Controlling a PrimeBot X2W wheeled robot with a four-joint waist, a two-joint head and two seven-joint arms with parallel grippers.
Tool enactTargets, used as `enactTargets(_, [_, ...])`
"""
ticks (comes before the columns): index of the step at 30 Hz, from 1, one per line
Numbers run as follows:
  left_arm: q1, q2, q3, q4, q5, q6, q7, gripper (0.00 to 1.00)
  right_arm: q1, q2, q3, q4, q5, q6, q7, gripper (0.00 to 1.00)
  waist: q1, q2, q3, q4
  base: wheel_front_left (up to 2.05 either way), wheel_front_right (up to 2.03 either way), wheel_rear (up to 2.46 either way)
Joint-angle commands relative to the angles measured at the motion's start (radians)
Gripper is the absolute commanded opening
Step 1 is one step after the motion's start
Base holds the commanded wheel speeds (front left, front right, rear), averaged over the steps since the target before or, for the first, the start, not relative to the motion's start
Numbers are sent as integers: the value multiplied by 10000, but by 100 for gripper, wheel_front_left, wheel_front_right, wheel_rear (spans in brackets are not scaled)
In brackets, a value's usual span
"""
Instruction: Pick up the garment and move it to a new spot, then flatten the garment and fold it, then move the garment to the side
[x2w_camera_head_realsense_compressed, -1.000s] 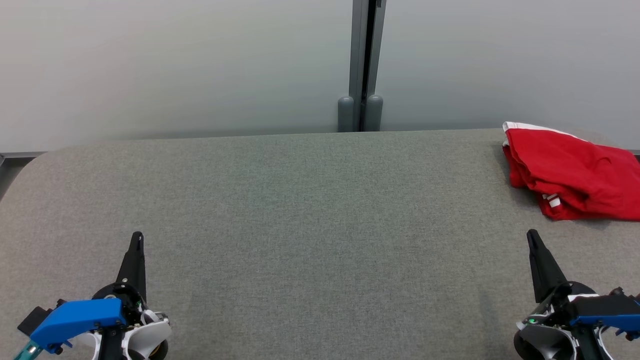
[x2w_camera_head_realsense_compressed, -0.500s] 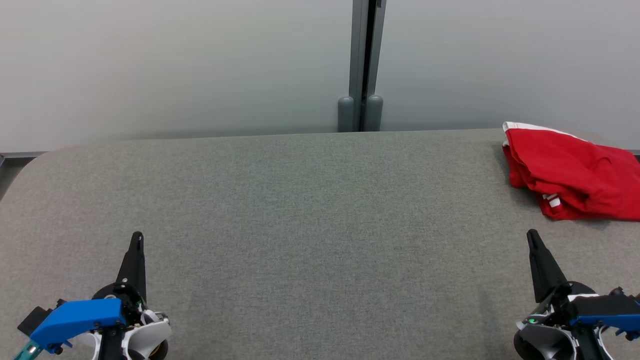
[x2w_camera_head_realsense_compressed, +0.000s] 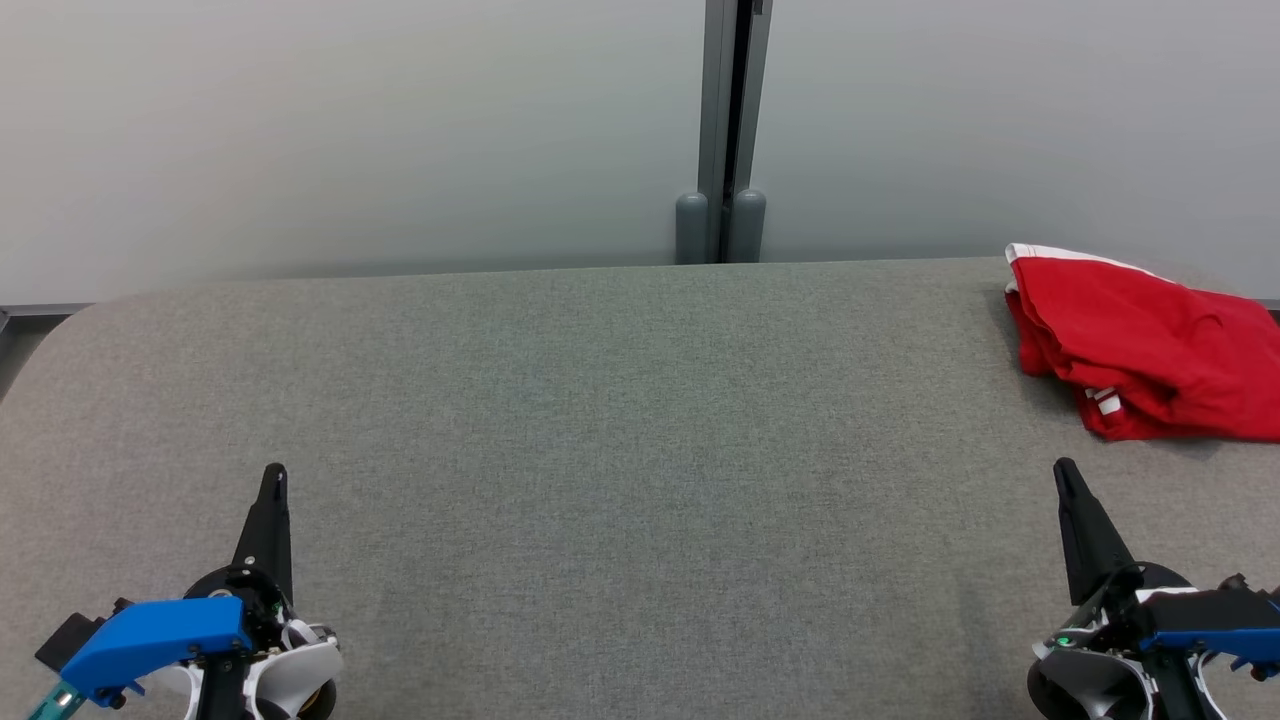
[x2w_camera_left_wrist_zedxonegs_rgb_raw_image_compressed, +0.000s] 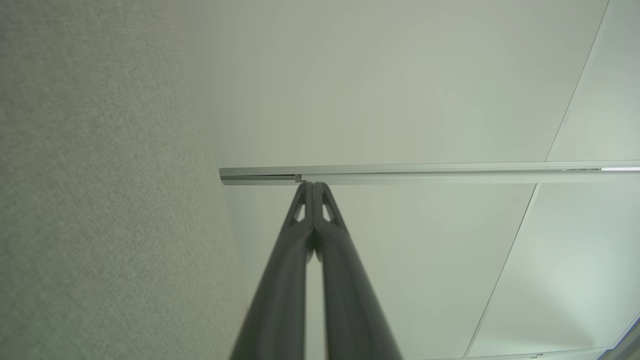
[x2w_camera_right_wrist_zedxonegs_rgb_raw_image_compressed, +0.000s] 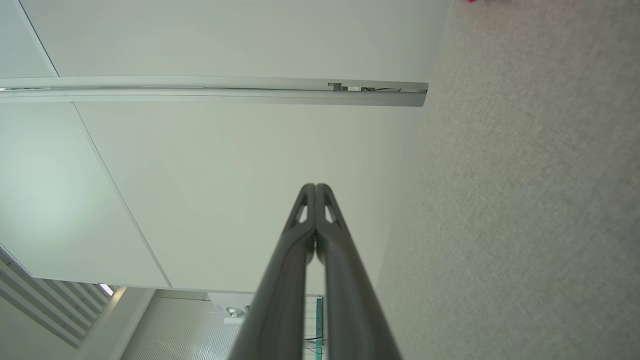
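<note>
A red garment with white trim lies folded at the far right of the grey table, running past the head view's right edge. A sliver of the garment peeks in at the top of the right wrist view. My left gripper rests shut at the lower left, far from the cloth. My right gripper is shut at the lower right, a short way in front of the garment and apart from it. Both wrist views show the fingertips pressed together, left gripper and right gripper, with nothing held.
A pale wall with a grey vertical post stands right behind the table's far edge. The table's rounded left corner is at the left. Grey cloth surface stretches between the two grippers.
</note>
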Motion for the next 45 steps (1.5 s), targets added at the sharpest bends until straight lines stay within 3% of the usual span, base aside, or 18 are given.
enactTargets(1, [-96, -20, 18, -49, -28, -39, 38, 0, -128, 11, -31, -28, 25, 4, 26, 0, -1, -1, 0, 0, 0, 0, 0])
enactTargets(45, [-95, -18, 15, -50, -29, -39, 36, 0, -119, 11, -28, -28, 27, 4, 25, 0, -1, -1, 0, 0, 0, 0, 0])
